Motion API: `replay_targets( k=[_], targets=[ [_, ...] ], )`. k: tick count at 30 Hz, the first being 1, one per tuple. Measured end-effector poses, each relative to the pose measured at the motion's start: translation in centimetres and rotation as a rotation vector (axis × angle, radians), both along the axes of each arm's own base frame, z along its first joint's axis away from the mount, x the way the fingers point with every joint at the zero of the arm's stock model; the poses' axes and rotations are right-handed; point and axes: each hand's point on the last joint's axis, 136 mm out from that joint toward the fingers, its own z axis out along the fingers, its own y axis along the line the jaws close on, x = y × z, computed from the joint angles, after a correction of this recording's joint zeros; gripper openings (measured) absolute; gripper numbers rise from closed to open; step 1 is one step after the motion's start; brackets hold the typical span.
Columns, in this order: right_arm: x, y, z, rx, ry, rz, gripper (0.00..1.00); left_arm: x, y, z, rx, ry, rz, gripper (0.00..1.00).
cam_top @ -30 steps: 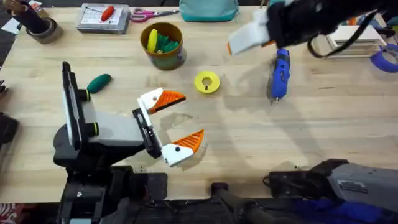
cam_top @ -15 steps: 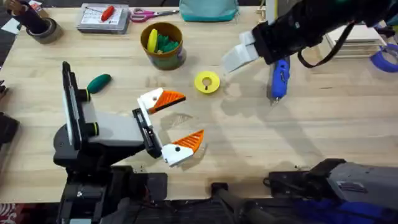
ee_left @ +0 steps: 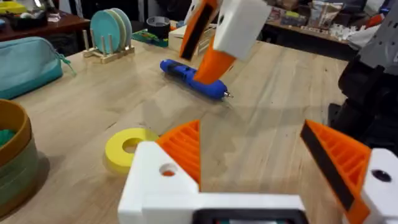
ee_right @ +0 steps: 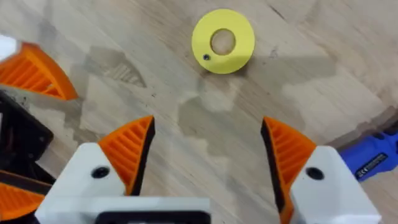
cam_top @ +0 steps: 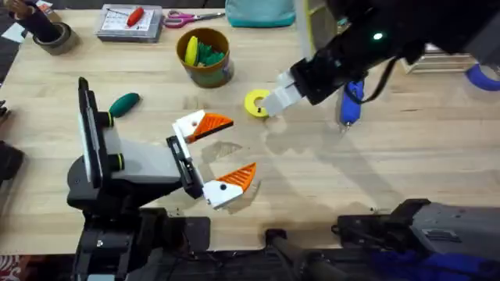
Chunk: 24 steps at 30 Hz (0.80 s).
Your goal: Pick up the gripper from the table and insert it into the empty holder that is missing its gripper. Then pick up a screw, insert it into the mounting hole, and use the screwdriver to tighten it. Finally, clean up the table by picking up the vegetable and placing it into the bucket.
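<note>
My right gripper [cam_top: 275, 99] reaches in from the far right and hovers open beside a flat yellow ring [cam_top: 258, 103]; its orange tips [ee_right: 130, 149] stand wide apart with nothing between them. The ring [ee_right: 222, 41] carries a small dark screw. Behind that arm lies the blue screwdriver [cam_top: 349, 104], partly covered. My left gripper [cam_top: 226, 154] rests open low over the table [cam_top: 391, 164]. The green vegetable [cam_top: 123, 103] lies at the left, and the olive bucket [cam_top: 205, 56] stands at the back. The loose gripper already sits in its holder on my left gripper, its mounting hole still empty.
A teal pouch [cam_top: 262, 11], pink scissors [cam_top: 192, 16] and a grey tray [cam_top: 130, 22] line the far edge, with a tape roll [cam_top: 51, 36] at the far left corner. Bare wood lies in front of the right arm.
The right arm has swung left and toward the near side, from above the screwdriver to beside the yellow ring. The left arm has not moved.
</note>
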Motion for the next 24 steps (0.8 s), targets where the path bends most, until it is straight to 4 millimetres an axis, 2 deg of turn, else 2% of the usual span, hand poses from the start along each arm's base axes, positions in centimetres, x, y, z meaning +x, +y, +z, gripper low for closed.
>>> replay_targets(
  k=[11,24],
  targets=[
    [0.2,1.6,-6.1,-0.163,0.098,0.063,0.996,0.0,0.0,0.0,0.000,0.000,0.000,0.985],
    [3.1,3.6,-7.6,-0.165,0.066,0.061,0.995,0.0,0.0,0.0,0.000,0.000,0.000,0.985]
  ],
)
